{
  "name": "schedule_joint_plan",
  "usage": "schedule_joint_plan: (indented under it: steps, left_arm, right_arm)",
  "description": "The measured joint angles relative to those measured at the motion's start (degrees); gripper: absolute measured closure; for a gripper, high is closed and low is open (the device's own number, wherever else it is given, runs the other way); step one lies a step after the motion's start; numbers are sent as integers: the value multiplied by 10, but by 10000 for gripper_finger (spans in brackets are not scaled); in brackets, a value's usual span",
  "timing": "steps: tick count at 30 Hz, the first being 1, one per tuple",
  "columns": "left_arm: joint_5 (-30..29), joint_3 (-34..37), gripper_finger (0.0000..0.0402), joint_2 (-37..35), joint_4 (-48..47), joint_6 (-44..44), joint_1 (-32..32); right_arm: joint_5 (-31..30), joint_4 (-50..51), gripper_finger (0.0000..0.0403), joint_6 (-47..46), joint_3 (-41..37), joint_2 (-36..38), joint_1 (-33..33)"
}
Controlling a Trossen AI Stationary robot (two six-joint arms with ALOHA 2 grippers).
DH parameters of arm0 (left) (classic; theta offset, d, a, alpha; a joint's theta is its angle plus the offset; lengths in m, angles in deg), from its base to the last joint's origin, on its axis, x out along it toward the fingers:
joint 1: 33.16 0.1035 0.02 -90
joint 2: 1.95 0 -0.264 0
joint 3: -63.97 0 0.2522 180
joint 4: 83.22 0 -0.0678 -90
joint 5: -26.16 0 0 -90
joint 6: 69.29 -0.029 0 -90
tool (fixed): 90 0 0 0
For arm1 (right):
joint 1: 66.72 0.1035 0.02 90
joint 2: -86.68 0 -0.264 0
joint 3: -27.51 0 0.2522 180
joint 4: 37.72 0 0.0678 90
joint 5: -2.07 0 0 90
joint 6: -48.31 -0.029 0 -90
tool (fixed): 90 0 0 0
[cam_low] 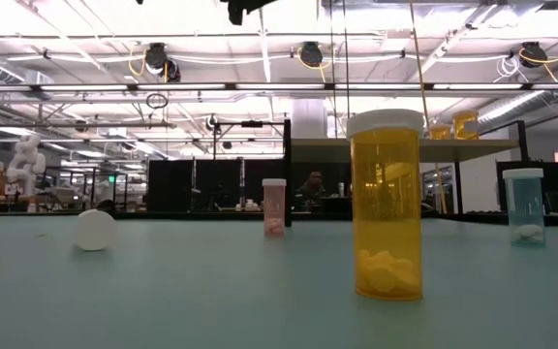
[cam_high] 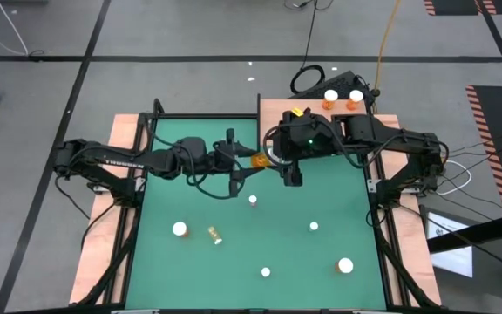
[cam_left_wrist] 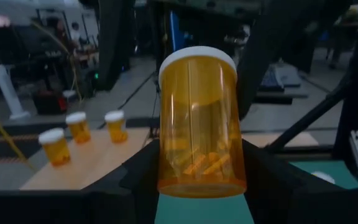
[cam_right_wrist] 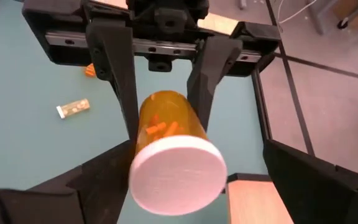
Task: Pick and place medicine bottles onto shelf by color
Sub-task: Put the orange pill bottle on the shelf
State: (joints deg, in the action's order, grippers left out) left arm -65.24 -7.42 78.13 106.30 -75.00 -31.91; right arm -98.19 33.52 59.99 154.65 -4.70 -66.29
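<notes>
A large orange medicine bottle [cam_left_wrist: 199, 124] with a white cap is clamped between the fingers of the left gripper [cam_high: 249, 162], held above the green mat [cam_high: 338, 214] near its far edge. In the right wrist view the same bottle is seen cap-first, the left gripper's two dark fingers [cam_right_wrist: 114, 68] pressed on either side of its body. The right gripper [cam_high: 279, 159] is met just beside it, its jaws spread wide on either side of the cap and nothing gripped. Loose bottles are scattered over the near mat, one lying on its side [cam_high: 213, 234]. Farther off, three orange bottles [cam_left_wrist: 79, 126] are stood on the wooden shelf [cam_high: 273, 111].
</notes>
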Motion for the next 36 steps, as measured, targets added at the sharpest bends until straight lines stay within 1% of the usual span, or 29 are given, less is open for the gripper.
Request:
schedule_joint_plan:
  steps: [7, 15, 19, 23, 28, 32, 34, 36]
  left_arm:
    - [5, 0, 207, 0, 25, -10, 0]
    - [20, 0, 214, 0, 38, -11, 0]
    - [20, 0, 207, 0, 38, -11, 0]
    - [20, 0, 207, 0, 39, -11, -1]
    - [20, 0, 213, 0, 38, -11, -1]
    - [20, 0, 206, 0, 38, -11, -1]
    - [20, 0, 201, 0, 37, -11, -1]
    - [20, 0, 195, 0, 33, -8, -1]
  right_arm:
    - [-2, -12, 60, -1, 0, 8, 14]
    - [1, -13, 64, -14, 0, 18, 17]
    - [21, -14, 70, -26, 0, 18, 15]
    - [44, -15, 98, -30, 0, 18, 15]
    - [45, -19, 154, -31, 0, 18, 15]
    - [45, -21, 194, -31, 0, 18, 15]
    - [44, -20, 204, -34, 0, 18, 15]
    - [45, -20, 204, -35, 0, 18, 15]
